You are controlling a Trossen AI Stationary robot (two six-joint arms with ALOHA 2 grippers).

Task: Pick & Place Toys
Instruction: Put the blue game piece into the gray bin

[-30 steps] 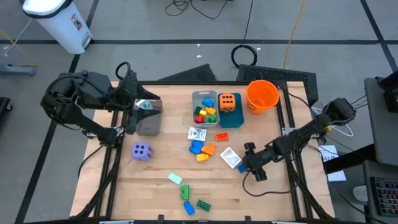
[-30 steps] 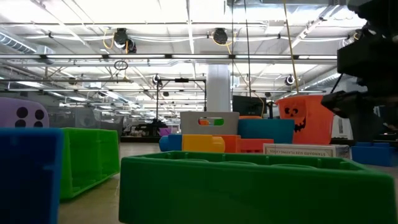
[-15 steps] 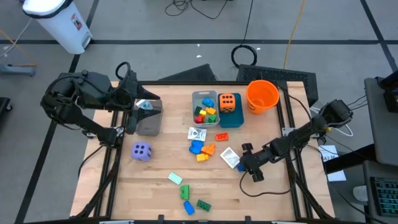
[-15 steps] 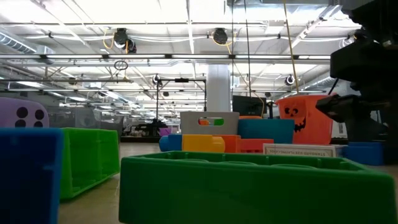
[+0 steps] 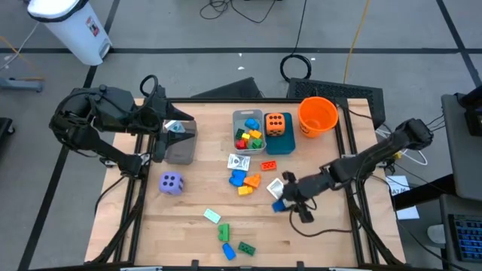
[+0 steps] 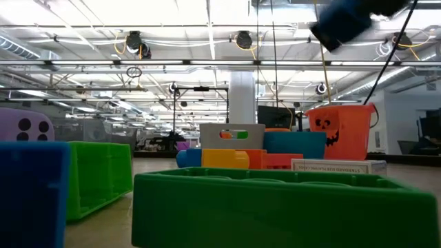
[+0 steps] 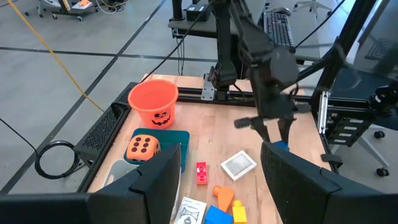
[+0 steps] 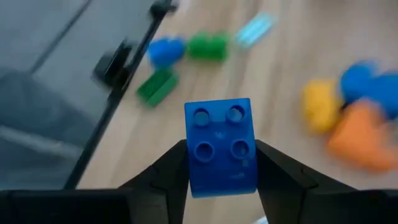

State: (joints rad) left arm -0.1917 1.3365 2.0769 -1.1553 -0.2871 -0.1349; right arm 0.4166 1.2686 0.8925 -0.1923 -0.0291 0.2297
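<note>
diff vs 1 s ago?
The right gripper has closed on the blue brick that lay beside the white packet and lifted it clear of the table; the low view shows it up high. The left gripper, the bins and the other toys stayed put.

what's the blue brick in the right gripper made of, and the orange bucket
Blue brick: looks like hard moulded plastic, smooth with a slight sheen, crisp round studs. Orange bucket: probably thin plastic too, with an even colour, a smooth rolled rim and a printed black face.
</note>
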